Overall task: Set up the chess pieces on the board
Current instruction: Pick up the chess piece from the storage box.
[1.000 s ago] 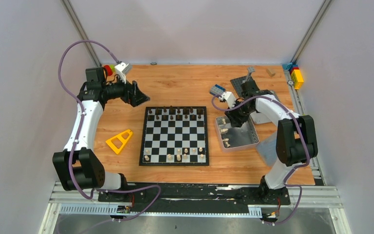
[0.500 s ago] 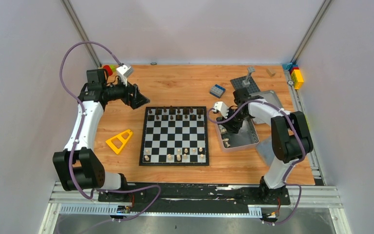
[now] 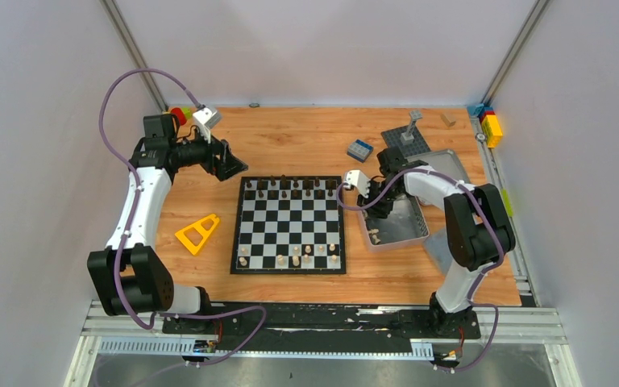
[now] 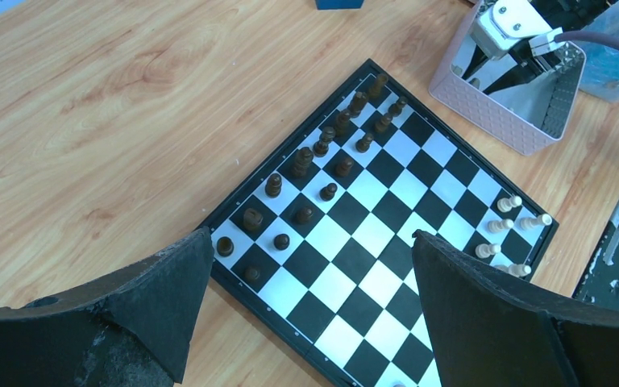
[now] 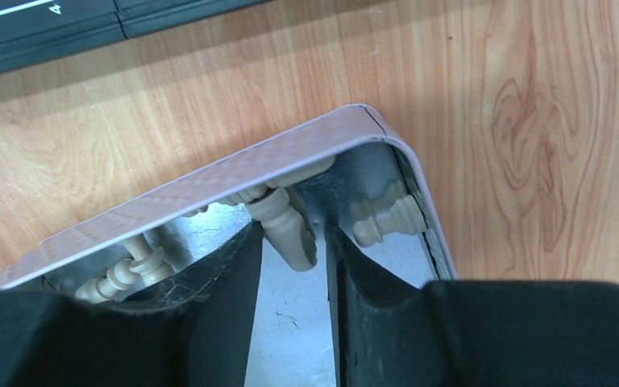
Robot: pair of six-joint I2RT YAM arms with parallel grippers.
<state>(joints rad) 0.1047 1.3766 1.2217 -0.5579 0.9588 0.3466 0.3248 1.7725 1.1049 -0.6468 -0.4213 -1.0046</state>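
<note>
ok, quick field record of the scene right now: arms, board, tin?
left pincer: open, empty, hovering off the far-left corner of the board
right pincer: down in the tin, jaws astride a lying cream piece; grip unclear
board: dark pieces on the far two rows, cream pieces partly filling the near rows
tin: loose cream pieces lying inside

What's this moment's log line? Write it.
left gripper: open, by board | right gripper: in tin, open astride pale piece | status: piece not lifted
</note>
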